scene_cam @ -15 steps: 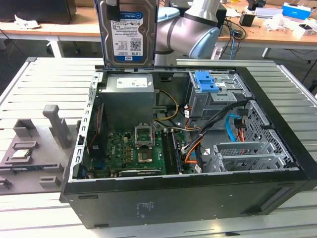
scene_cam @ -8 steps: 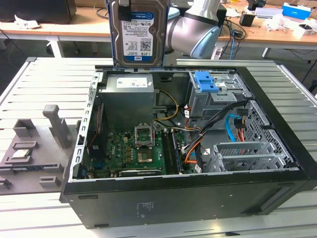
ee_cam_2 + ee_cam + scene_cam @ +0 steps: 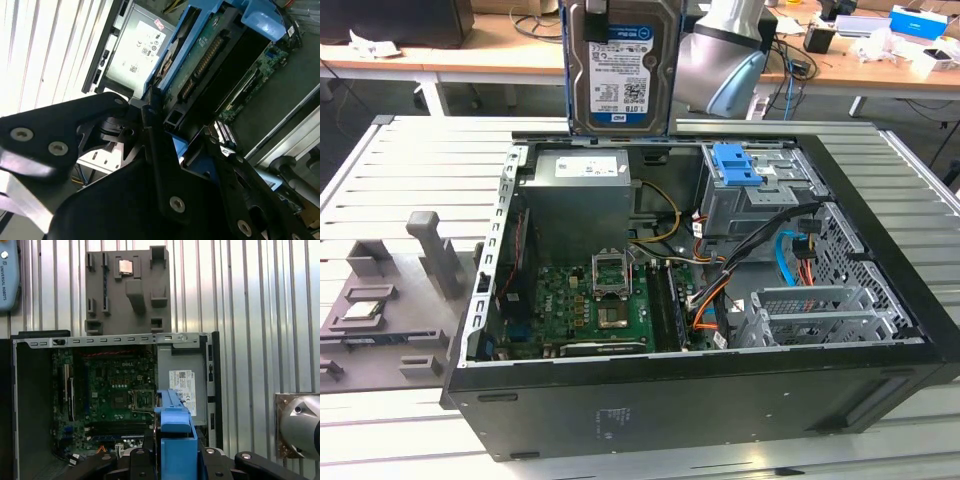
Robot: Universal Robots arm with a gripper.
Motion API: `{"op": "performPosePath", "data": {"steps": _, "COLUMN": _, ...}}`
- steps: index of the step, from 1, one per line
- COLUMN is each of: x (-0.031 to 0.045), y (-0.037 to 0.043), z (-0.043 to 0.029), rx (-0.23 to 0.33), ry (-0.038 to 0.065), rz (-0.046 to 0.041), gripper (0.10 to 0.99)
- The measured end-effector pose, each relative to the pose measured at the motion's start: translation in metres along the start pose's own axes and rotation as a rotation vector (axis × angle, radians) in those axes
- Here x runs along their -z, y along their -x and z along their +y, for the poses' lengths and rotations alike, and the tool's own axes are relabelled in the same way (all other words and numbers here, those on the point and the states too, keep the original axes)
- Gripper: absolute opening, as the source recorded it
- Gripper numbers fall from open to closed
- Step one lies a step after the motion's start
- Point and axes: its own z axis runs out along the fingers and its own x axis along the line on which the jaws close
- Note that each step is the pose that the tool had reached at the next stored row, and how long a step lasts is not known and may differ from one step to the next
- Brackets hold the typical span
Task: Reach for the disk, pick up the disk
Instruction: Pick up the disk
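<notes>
Above the open PC case [image 3: 720, 410], the disk [image 3: 620, 70] hangs upright, label side facing the exterior view, apparently clear of the bays. Gripper [image 3: 175, 452] is clamped on its blue-bracketed edge, a jaw on each side. Reach & pick-up both look done; nothing seems left of the task.

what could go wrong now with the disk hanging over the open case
1. The gripper holds the disk by its upper end only, above the open case; a slip would likely drop it onto the power supply or the motherboard.
2. In the exterior view its lower edge looks close to the case's rim, so a sideways move might clip it.
</notes>
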Motion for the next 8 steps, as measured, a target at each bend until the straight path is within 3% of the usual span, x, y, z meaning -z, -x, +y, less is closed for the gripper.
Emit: {"op": "performPosePath", "data": {"steps": 8, "x": 0.0008, "y": 0.0006, "z": -0.0203, "rx": 0.0, "ry": 0.0, "rz": 0.0, "gripper": 0.369}}
